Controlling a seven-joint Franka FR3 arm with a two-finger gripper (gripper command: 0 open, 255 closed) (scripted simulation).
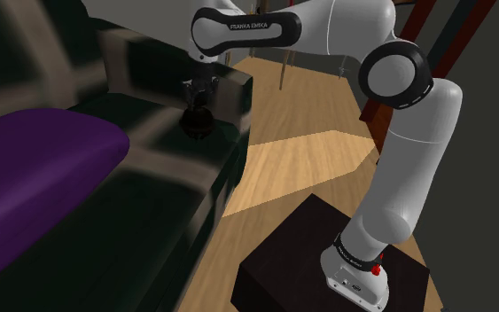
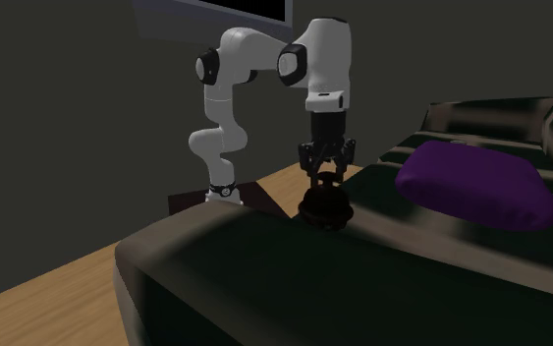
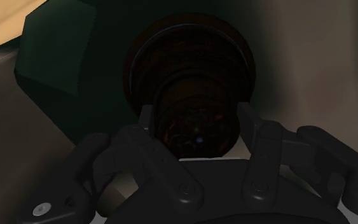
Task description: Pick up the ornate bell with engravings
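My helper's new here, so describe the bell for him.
Look at the dark sofa with the purple cushion. On it, apart from the cushion, stands a dark bell. It alone is round and ribbed, flaring downward, clasped by the black tool.

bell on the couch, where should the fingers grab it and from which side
Take the bell by its narrow upper neck, coming straight down from above. It stands upright on the couch with its wide flared rim at the bottom, likely too broad to span; the neck fits between the fingers. The gripper is placed just so, closed on that neck.
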